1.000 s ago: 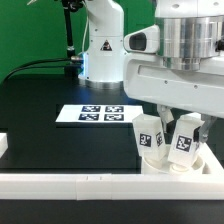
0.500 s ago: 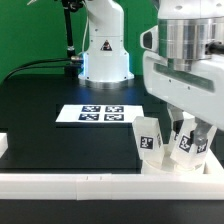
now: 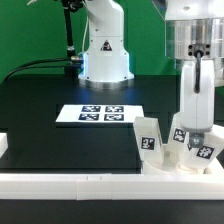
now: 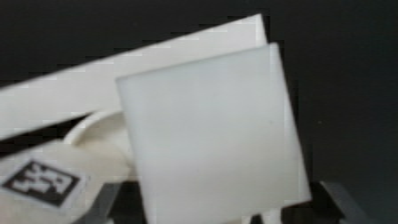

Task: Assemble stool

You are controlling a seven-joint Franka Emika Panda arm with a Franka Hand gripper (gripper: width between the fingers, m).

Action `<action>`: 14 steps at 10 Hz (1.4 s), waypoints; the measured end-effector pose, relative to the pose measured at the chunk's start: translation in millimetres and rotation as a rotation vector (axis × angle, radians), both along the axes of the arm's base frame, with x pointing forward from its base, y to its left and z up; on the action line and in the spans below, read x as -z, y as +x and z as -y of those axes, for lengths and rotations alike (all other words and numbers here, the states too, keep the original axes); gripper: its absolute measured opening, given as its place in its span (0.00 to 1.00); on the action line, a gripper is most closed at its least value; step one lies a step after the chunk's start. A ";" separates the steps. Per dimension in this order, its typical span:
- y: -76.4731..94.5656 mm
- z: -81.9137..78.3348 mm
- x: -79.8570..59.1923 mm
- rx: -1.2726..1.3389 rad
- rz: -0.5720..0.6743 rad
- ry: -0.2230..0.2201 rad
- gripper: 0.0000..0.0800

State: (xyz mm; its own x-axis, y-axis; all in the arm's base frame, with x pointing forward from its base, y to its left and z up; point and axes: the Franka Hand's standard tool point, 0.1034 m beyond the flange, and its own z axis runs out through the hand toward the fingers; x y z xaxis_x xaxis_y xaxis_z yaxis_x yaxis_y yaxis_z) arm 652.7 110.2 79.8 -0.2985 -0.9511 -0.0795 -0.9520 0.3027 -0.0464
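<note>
The silver-and-white arm reaches down at the exterior view's right, its two-finger gripper (image 3: 193,122) low over the white plastic stool parts (image 3: 178,152). These sit on the black table (image 3: 50,100) just behind the long white border rail (image 3: 90,183). Three short blocky white legs with black-and-white tags stand up from the round seat ring (image 3: 165,163): one leg (image 3: 148,136) just right of the exterior view's centre, two (image 3: 206,147) under the gripper. Wrist view: a flat white leg face (image 4: 205,130) fills the frame between the dark fingertips (image 4: 342,198); a tagged leg (image 4: 50,178) lies beside it. The fingers clamp the leg. The flat white marker board (image 3: 100,115) lies farther back.
</note>
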 end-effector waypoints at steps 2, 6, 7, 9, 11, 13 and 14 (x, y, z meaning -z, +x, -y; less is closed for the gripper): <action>0.0 -0.6 0.0 0.078 -0.004 0.009 0.43; -4.0 -11.6 3.5 0.117 0.113 -0.028 0.43; -4.8 -16.8 5.2 0.136 0.153 -0.034 0.43; -3.5 -26.3 8.6 0.176 0.238 -0.030 0.43; -4.4 -26.8 9.1 0.136 0.235 -0.036 0.54; -1.0 -28.1 1.0 0.081 0.244 -0.037 0.70; 2.7 -28.8 -10.0 0.003 0.262 -0.042 0.79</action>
